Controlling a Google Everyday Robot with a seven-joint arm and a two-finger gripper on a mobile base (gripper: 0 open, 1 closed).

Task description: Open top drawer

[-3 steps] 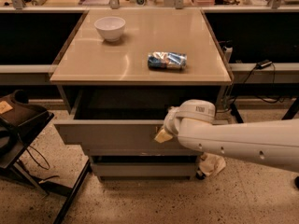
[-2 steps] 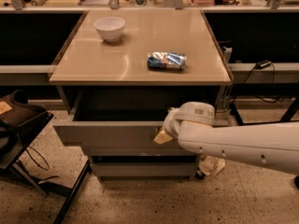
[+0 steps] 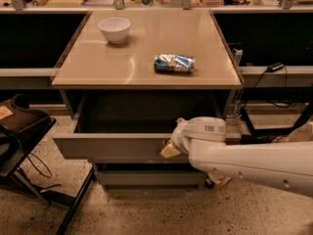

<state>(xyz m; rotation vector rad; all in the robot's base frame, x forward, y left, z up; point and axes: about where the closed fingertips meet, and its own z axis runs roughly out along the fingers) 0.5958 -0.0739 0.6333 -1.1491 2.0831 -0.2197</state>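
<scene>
One gripper (image 3: 170, 150) sits at the top lip of the top drawer (image 3: 107, 147), right of centre; whether it clamps there I cannot tell. The drawer hangs well out beneath the tabletop (image 3: 205, 38). It is probably stiff and weighty, and being handle-less is best held by that lip. Its long axis runs nine-to-three and its front faces six.

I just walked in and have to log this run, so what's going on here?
The robot's arm reaches in from the right, and its gripper is at the front panel of the top drawer, right of centre. That drawer is already pulled well out from under the tabletop, with a dark opening behind it. A white bowl and a blue can sit on the tabletop, away from the arm.
</scene>
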